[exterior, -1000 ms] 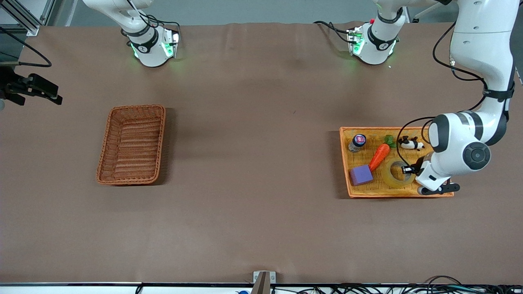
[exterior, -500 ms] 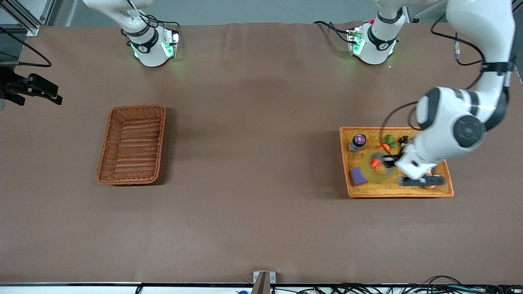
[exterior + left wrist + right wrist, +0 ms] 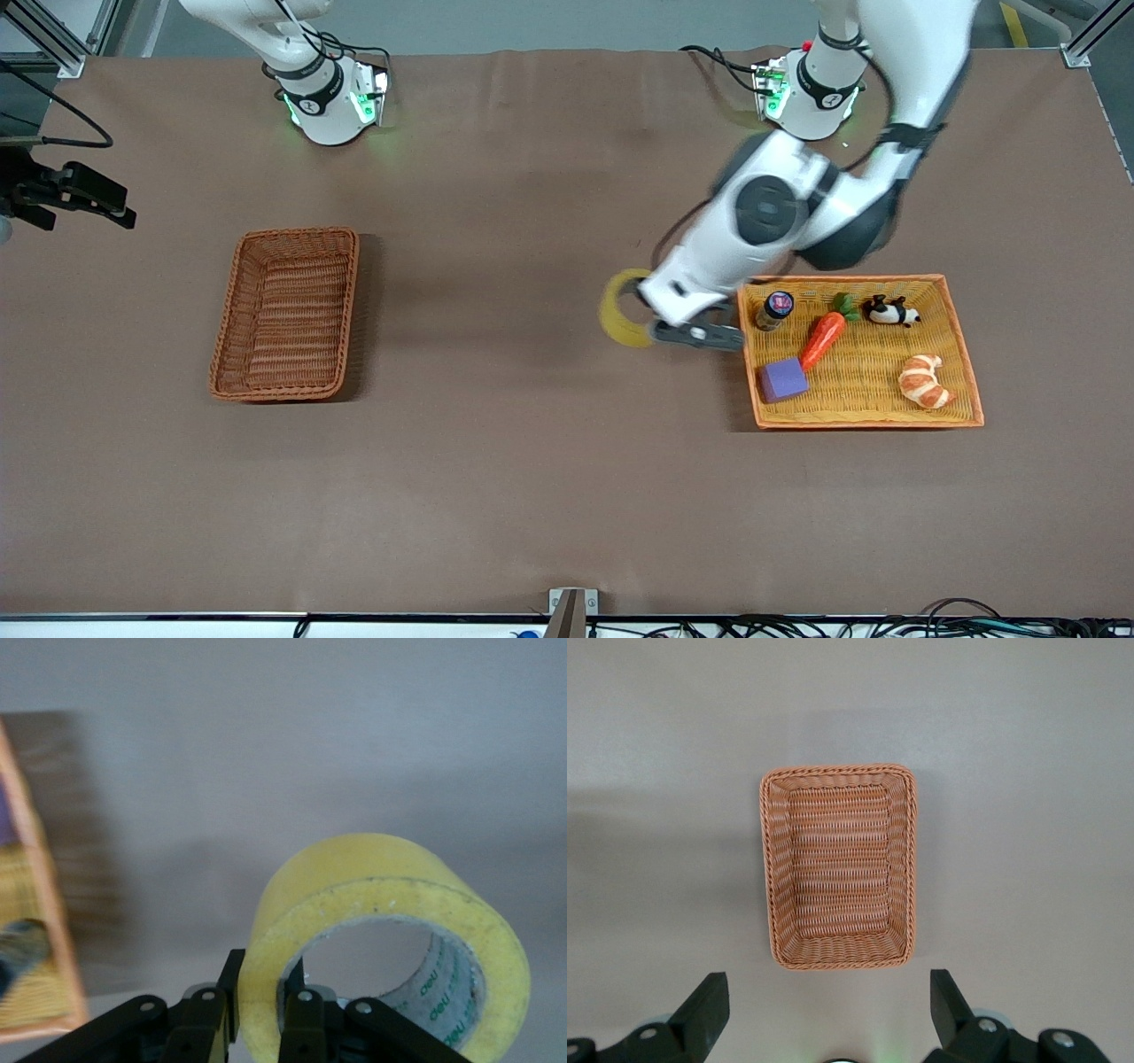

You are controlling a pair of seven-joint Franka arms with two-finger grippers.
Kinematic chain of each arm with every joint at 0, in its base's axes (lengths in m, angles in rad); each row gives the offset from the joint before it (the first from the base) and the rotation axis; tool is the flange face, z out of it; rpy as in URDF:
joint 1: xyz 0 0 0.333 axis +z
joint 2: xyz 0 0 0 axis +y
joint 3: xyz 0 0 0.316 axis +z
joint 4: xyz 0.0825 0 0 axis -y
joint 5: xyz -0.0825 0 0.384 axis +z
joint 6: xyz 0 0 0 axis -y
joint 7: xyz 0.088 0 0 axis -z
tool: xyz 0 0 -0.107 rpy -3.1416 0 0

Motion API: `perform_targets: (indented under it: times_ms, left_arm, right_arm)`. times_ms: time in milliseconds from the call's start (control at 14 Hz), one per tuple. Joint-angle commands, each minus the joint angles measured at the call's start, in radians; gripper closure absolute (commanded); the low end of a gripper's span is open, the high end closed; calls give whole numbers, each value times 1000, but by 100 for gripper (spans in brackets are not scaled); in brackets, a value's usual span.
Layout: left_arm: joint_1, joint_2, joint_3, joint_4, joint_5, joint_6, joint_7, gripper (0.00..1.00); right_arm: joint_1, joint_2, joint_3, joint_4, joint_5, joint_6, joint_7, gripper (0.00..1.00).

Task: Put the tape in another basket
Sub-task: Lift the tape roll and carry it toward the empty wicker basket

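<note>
The tape (image 3: 613, 321), a yellowish ring, hangs over the bare table beside the orange tray, toward the right arm's end. My left gripper (image 3: 640, 301) is shut on its wall. In the left wrist view the tape (image 3: 390, 895) is held roughly flat, and the left gripper (image 3: 263, 992) has one finger outside the ring and one inside the hole. The dark reddish-brown basket (image 3: 288, 319) lies empty toward the right arm's end of the table. My right gripper (image 3: 829, 1005) is open high over the table and looks down on the basket (image 3: 838, 866). That arm waits.
The yellow-orange tray (image 3: 886, 394) holds a small bottle (image 3: 774, 310), a carrot (image 3: 822, 339), a purple block (image 3: 783, 379), a croissant (image 3: 922, 381) and a panda toy (image 3: 890, 311). My right gripper (image 3: 71, 190) juts in at the right arm's end.
The left gripper has lifted the tape out of the orange tray and carried it toward the right arm's end, past the tray's rim. The croissant has come into view. The right arm has not moved.
</note>
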State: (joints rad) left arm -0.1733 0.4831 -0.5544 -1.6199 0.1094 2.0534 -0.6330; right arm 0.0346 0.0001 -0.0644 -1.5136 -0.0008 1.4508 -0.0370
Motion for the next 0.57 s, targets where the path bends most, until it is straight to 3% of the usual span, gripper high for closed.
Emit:
perform_targets:
  times_ms: [0, 214, 357, 500]
  left_arm:
    - [-171, 219, -1, 236, 100, -47, -163, 94]
    - [-291, 305, 15, 382, 185, -150, -177, 95]
    - [-366, 395, 30, 478, 187, -118, -181, 94]
    - [-428, 433, 109, 497, 181, -9, -185, 93]
  right_arm:
    - [-19, 8, 8, 3, 21, 0, -15, 0]
    - [-21, 9, 6, 4, 21, 2, -18, 0]
    - [-21, 15, 6, 4, 21, 2, -18, 0]
    - [-21, 18, 6, 3, 21, 9, -18, 0]
